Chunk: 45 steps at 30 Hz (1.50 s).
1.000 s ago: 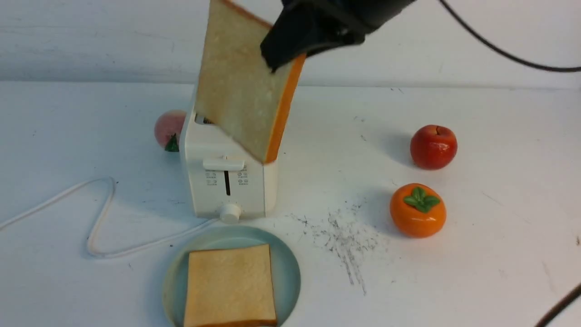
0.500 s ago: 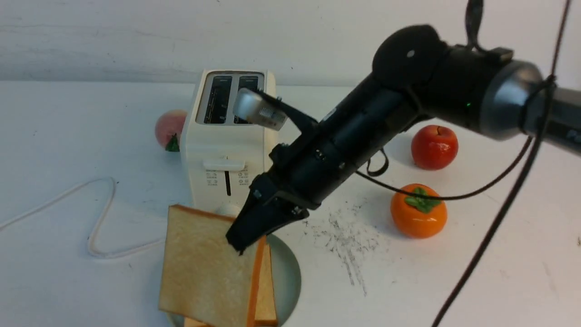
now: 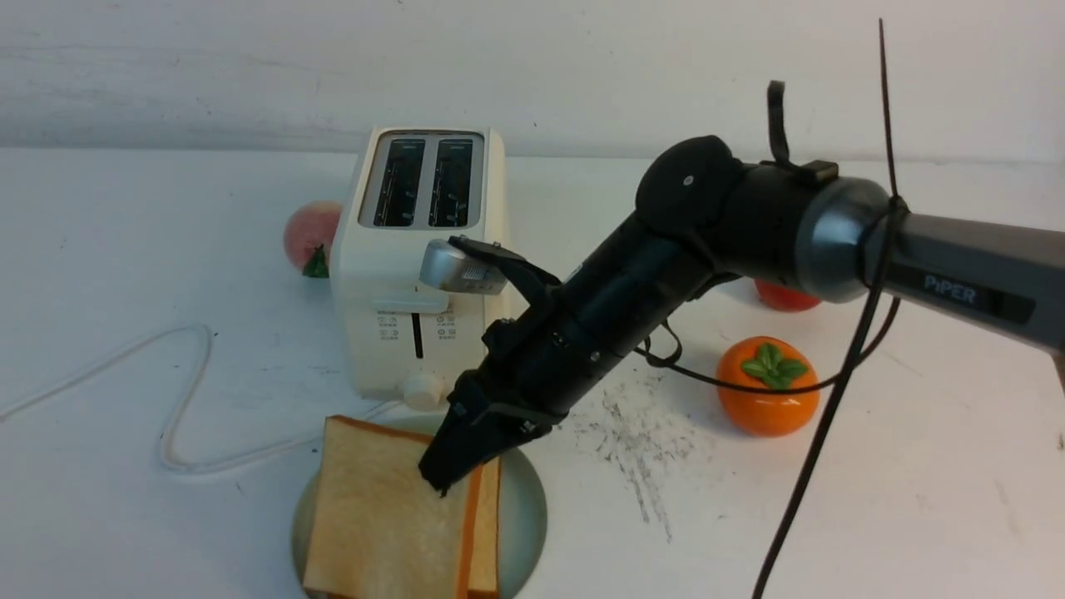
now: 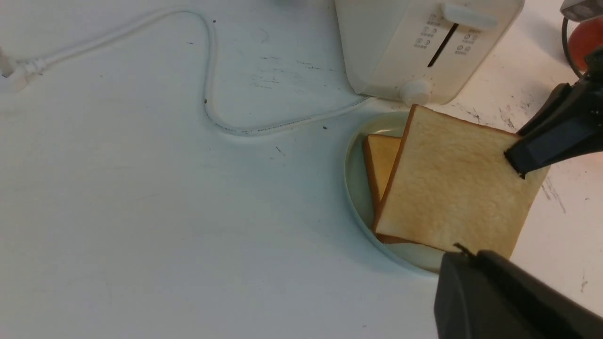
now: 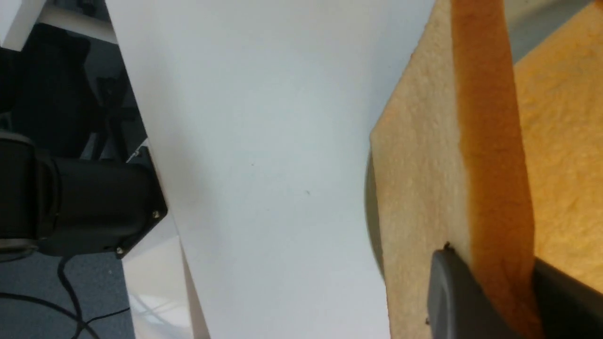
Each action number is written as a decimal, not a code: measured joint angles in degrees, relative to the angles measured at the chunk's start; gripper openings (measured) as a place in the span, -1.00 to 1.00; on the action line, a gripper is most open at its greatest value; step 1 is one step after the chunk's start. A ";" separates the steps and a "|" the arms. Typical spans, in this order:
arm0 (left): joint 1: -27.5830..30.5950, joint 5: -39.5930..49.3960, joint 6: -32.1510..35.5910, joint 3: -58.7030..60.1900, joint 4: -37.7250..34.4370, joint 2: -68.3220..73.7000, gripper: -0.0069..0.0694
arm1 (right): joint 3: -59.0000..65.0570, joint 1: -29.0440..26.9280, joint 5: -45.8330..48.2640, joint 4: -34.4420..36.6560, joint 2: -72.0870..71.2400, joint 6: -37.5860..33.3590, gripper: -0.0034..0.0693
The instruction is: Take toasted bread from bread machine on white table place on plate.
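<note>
Right end effector (image 3: 441, 478) clenched on crust edge of upper toasted bread slice (image 3: 383, 507), tilted just below its tips over the plate (image 3: 522, 516). Release now and you risk it skidding off the lower slice (image 4: 382, 157) onto the table (image 3: 832, 499).

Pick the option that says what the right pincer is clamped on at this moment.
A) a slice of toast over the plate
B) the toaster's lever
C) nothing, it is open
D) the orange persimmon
A: the right pincer is closed on the crust edge of the held slice of toast, which sits tilted over the plate and overlaps the other slice lying there.
</note>
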 joint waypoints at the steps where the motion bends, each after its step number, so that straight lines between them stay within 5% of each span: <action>1: 0.00 0.00 0.00 0.00 0.00 0.00 -0.85 | 0.00 0.00 -0.38 -0.61 0.00 -0.04 -0.59; 6: 0.00 0.00 0.00 0.00 0.00 0.00 -0.85 | 0.00 0.00 -2.12 -4.47 0.00 -0.11 -0.49; 11: 0.00 0.00 0.00 0.00 0.11 0.00 -0.85 | 0.00 0.00 -4.12 -8.79 0.00 0.81 -0.09; 13: 0.00 0.00 0.00 0.00 0.11 0.00 -0.84 | 0.00 0.00 -6.15 -11.71 0.00 2.34 0.28; 17: 0.00 0.00 0.41 0.00 0.28 0.00 -0.83 | 0.00 -0.05 -6.56 -16.79 -1.35 2.74 0.66; 21: 0.00 0.00 2.98 0.00 0.47 0.00 -0.83 | 0.00 -0.74 -6.20 -23.87 -6.05 4.07 0.75; 26: 0.00 0.00 4.16 0.00 0.52 0.00 -0.83 | 0.00 -1.88 -3.92 -38.03 -16.02 16.65 0.21; 31: 0.00 0.00 4.28 0.00 0.45 0.00 -0.83 | 0.57 -2.21 4.64 -46.86 -29.52 29.79 -0.83; 35: 0.00 0.00 4.28 0.00 0.39 0.00 -0.83 | 4.66 -2.21 2.82 -47.24 -39.31 34.26 -0.94; 45: 0.00 -1.04 4.47 0.00 0.09 0.00 -0.83 | 42.94 -2.21 -30.64 -59.36 -79.06 49.79 -0.93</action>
